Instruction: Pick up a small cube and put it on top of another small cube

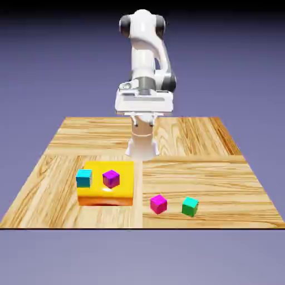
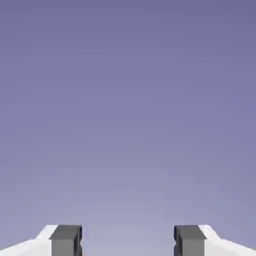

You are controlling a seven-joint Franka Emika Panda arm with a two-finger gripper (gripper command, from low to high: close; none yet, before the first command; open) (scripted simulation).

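The small magenta-pink cube lies on the wooden table near its front edge, just to the exterior view's right of the middle. Close beside it, further to the exterior view's right, stands the small green cube with a teal-tinted top; a narrow gap separates the two. My gripper hangs high above the table's far half, well away from both cubes. In the hand view the gripper is open with nothing between its fingers, and only the blue-violet backdrop shows beyond them.
A flat orange-yellow block lies at the exterior view's left front, carrying a cyan-blue cube and a darker purple cube. The wooden table ends just in front of the cubes.
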